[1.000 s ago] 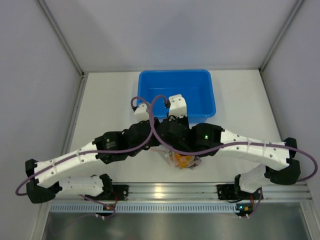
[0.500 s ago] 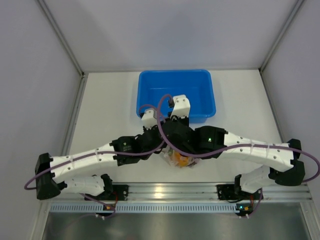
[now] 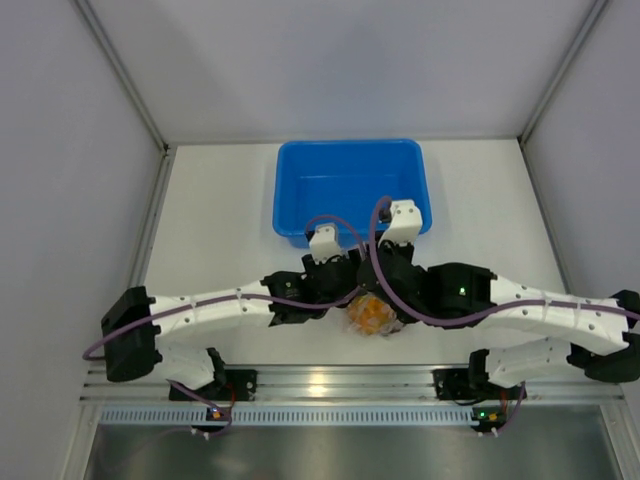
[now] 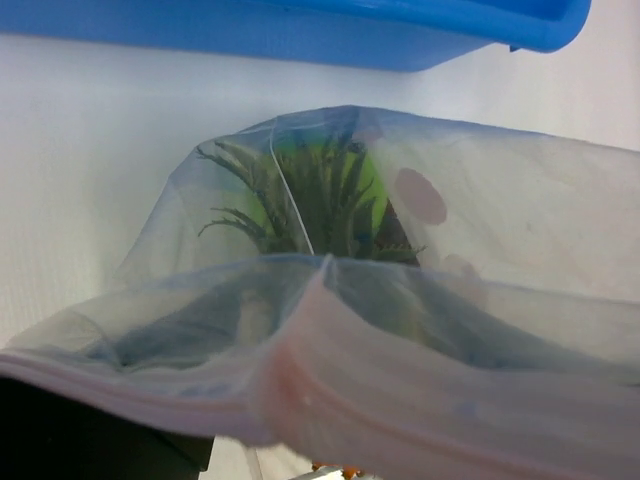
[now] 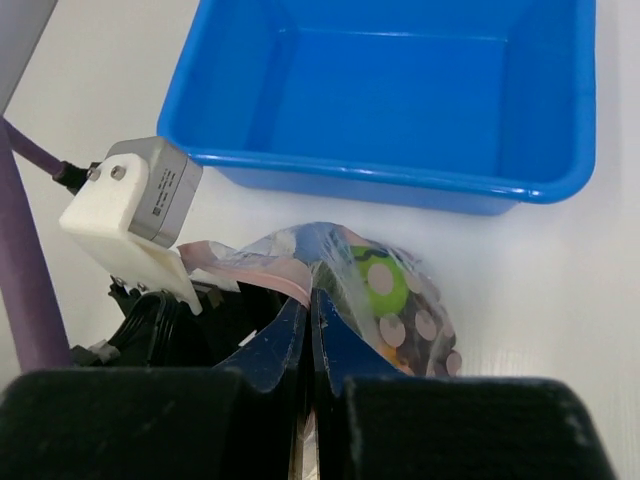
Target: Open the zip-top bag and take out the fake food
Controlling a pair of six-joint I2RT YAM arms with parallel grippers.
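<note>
Inside the zip-top bag [image 4: 520,230], the fake food [image 4: 330,190] is blurred, perhaps leaves.

The top external camera sits high above and behind the arm bases, looking down and forward over the whole table [image 3: 220,220], far enough back to take in both arms, the blue tub [image 3: 345,185] at the far side and the zip-top bag [image 3: 372,315] between the wrists. The left wrist camera rides low, almost against the bag, facing across the table toward the tub's near wall. The right wrist camera stands higher and further back, looking down past its own fingers [image 5: 285,345] into the tub. All three views share bag and tub; the right wrist view also catches the left wrist's camera block [image 5: 135,195]
</note>
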